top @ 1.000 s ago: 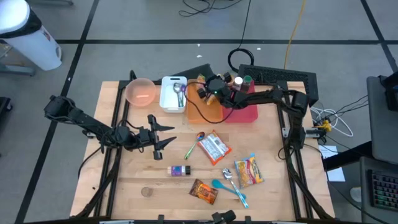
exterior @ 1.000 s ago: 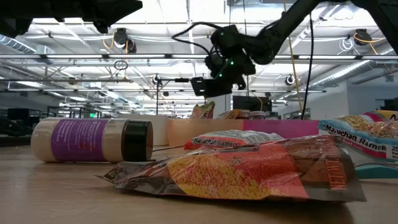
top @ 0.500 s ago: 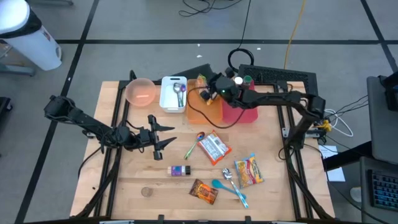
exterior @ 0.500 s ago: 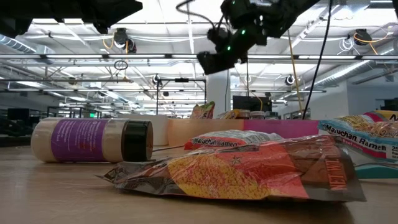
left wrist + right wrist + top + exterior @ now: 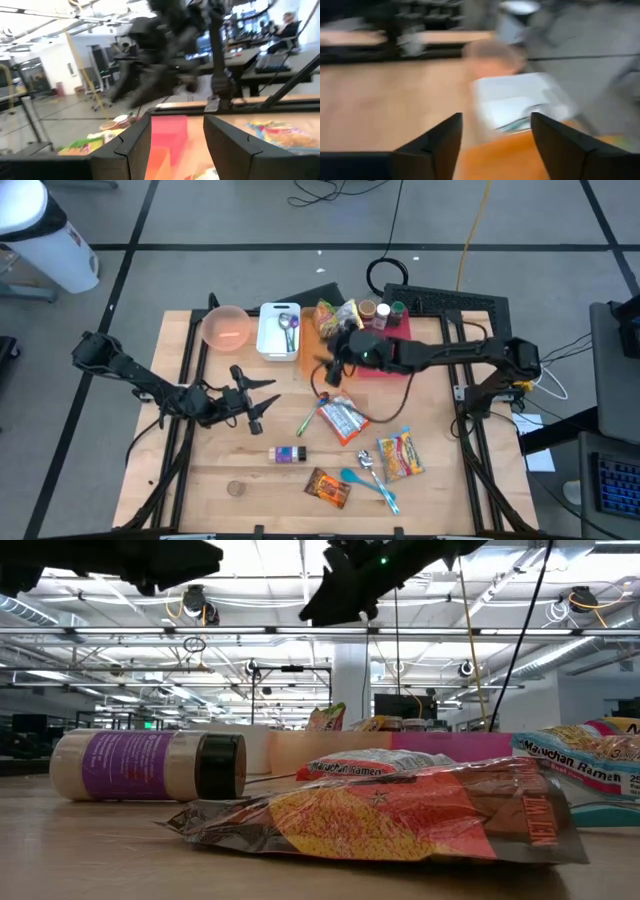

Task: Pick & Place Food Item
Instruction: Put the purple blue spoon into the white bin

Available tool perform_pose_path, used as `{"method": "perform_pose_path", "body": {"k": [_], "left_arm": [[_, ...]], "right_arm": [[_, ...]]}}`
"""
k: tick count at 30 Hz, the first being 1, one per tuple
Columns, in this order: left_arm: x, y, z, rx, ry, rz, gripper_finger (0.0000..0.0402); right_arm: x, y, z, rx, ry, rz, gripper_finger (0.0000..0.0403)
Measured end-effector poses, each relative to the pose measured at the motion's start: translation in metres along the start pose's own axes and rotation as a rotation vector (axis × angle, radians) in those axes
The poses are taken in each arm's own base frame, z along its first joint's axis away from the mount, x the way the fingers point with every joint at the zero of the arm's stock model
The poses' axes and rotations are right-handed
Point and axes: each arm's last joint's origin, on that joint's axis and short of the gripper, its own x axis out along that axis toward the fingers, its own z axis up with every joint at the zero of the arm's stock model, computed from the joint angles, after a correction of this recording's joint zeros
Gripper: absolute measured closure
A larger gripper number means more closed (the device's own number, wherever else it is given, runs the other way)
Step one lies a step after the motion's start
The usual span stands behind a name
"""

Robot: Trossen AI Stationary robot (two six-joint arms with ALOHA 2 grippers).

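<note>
My right gripper (image 5: 324,370) hovers open, with nothing between its fingers (image 5: 495,120), high above the table (image 5: 328,602) at the near side of the orange bin (image 5: 310,345). Snack bags (image 5: 338,314) sit in that bin. A white ramen packet (image 5: 345,418), a yellow noodle packet (image 5: 398,455) and a brown-orange snack bag (image 5: 328,487) lie flat on the table. My left gripper (image 5: 262,402) waits open over the table's left half, holding nothing (image 5: 177,127).
A red bin (image 5: 395,365) adjoins the orange one, with small bottles (image 5: 368,310) in its back end. A pink bowl (image 5: 228,327) and a white tray (image 5: 268,338) with a spoon stand at the back. A purple-labelled bottle (image 5: 287,454), a green-handled spoon (image 5: 308,420) and a blue spoon (image 5: 372,480) lie among the packets.
My right gripper has drawn back from over the orange bin, rising and moving toward the table's near edge, and has tipped from pointing down to a flatter slant.
</note>
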Motion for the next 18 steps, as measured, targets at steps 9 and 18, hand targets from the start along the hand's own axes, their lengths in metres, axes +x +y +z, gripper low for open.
{"method": "perform_pose_path", "body": {"k": [9, 18], "left_arm": [[0.002, -0.003, -0.002, -0.049, 0.06, 0.005, 0.0162], [0.013, -0.021, 0.023, -0.015, 0.254, -0.079, 0.0138]], "right_arm": [[-0.013, 0.07, -0.027, -0.106, 0.197, 0.335, 0.0107], [-0.029, 0.115, -0.099, -0.207, 0.125, 0.464, 0.0115]]}}
